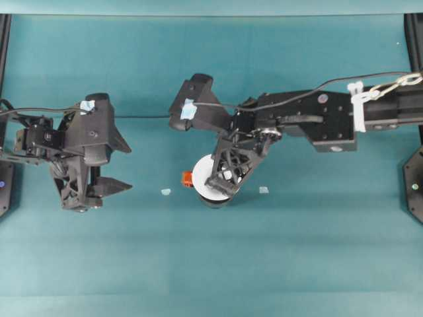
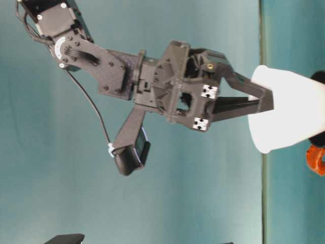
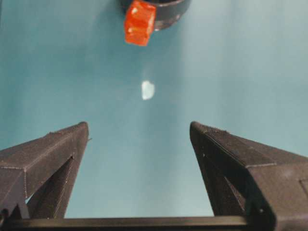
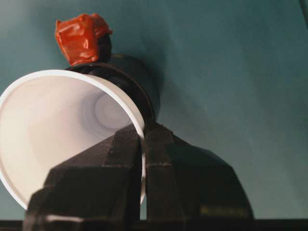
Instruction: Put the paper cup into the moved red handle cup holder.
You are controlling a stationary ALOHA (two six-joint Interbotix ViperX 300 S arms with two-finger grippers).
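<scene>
Paper cup (image 4: 53,130) smooth, tapered | rim pinched by right fingers (image 4: 120,159) | holder (image 4: 137,79) glossy, seemingly round

Teal work surface, evenly lit.

The table (image 1: 211,264) is covered in a plain teal mat, smooth and matte, with a lighter teal strip (image 1: 211,6) running along its far edge in the overhead view. Black frame rails (image 1: 4,39) stand at both far corners. Two small pale scraps lie on the mat, one (image 1: 165,192) left of centre, the other (image 1: 264,190) right of centre, well apart. Light is soft and diffuse; shadows on the mat are faint with blurred edges. In the table-level view the backdrop (image 2: 152,203) behind the table is the same flat teal, unmarked.
</scene>
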